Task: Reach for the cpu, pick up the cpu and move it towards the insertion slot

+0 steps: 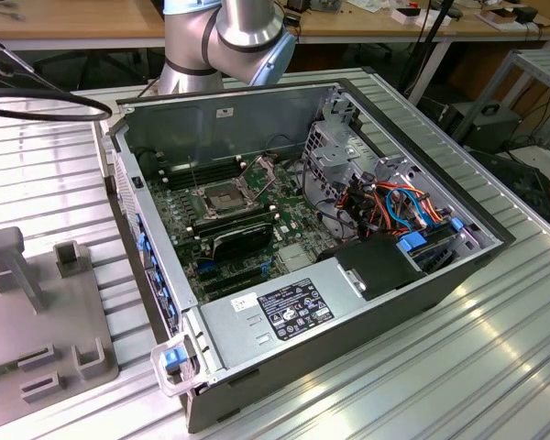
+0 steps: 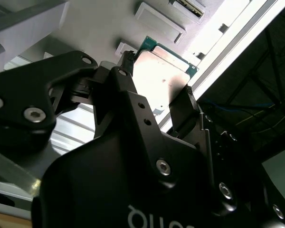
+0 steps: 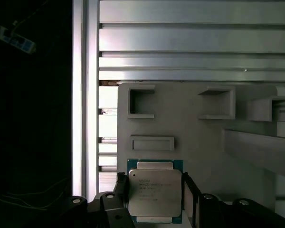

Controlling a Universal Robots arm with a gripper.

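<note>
The cpu (image 3: pixel 154 190), judged light, stiff, slick-lidded and fragile, is held now by the gripper (image 2: pixel 157 76), jaws closed on 2 opposite edges of its green board.

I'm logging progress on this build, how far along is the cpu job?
Reaching looks done: in both wrist views the hand grips two opposite edges of the cpu. In hand: the pick-up, over the grey fixture plate; whether it has lifted off, I cannot tell. Left: carrying it to the insertion slot, seen in the exterior view inside the computer case.
</note>
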